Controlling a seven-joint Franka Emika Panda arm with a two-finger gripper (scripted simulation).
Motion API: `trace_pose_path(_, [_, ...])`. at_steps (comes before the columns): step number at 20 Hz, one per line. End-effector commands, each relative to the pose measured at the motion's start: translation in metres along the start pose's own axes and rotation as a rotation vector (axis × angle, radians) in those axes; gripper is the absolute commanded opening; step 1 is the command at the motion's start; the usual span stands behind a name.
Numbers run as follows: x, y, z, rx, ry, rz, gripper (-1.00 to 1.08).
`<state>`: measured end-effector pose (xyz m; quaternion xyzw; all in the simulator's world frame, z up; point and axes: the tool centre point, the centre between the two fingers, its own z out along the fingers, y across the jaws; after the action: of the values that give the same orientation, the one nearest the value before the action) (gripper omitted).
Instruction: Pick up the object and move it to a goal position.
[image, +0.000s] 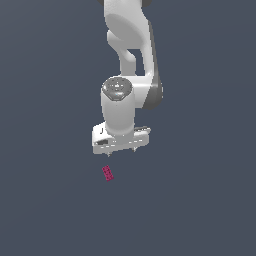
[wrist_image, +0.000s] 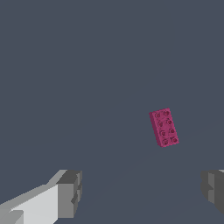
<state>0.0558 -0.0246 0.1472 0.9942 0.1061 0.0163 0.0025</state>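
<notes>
The object, a tiny magenta-pink studded block (image: 107, 173), lies flat on the dark grey floor, just in front of and a little to the exterior view's left of my white gripper (image: 122, 151). The gripper hangs above the floor, pointing down, with the block outside its jaws. In the wrist view the block (wrist_image: 164, 127) lies ahead of the gripper (wrist_image: 142, 192), nearer one finger, and the two grey fingertips (wrist_image: 70, 192) stand wide apart with nothing between them. The gripper is open and empty.
The white arm (image: 130, 55) rises behind the gripper toward the top of the exterior view. The plain dark grey floor (image: 200, 200) lies all around; no goal marker shows.
</notes>
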Motion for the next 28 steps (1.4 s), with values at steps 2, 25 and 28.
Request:
trace_pose_path(2, [0.008,0.019,0.021,0.001,-0.009,-0.073,1.00])
trace_pose_path(25, [0.020,0.073,0.087,0.013,-0.031,-0.276,1.00])
trace_pose_path(28, [0.019,0.073,0.096,0.013,-0.031,-0.277,1.00])
